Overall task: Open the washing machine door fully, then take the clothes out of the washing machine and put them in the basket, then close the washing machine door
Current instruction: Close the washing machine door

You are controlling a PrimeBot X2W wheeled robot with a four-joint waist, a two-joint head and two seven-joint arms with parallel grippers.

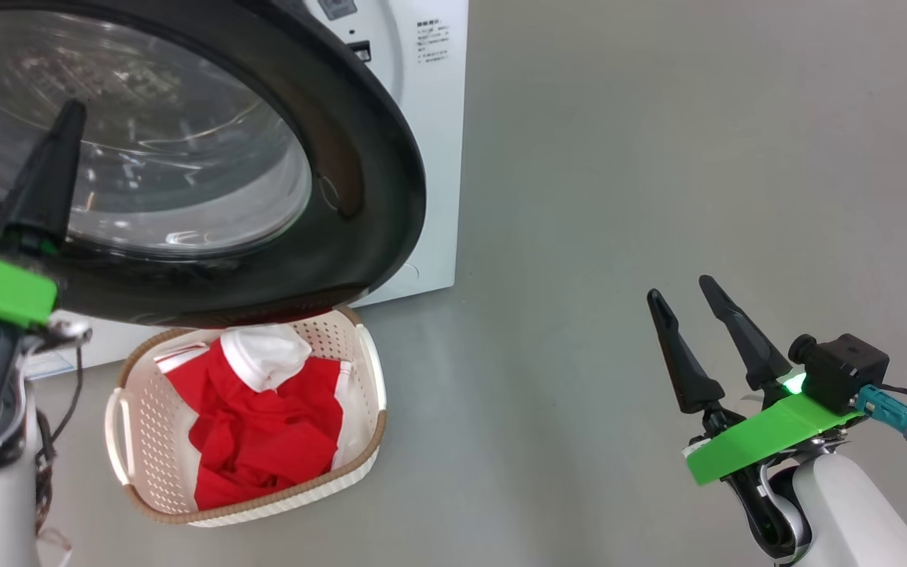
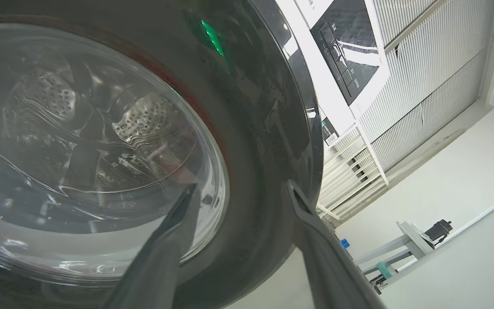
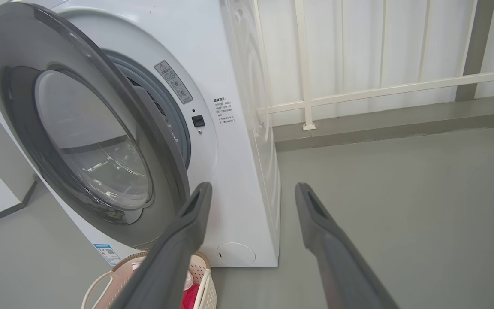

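While gaping beside door point(image 1: 375, 181), left end effector point(image 2: 240, 185) empty

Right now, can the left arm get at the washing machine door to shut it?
Probably yes: the left gripper hangs open close to the outer face of the washing machine door, nothing between them.

The head view looked down onto the washing machine door point(image 1: 379, 173), the basket point(image 1: 146, 425) and the floor point(image 1: 658, 157). The left wrist view sat very near the door's glass, facing up across it. The right wrist view stood farther back and low, facing the washing machine point(image 3: 234, 180); all three shared the door
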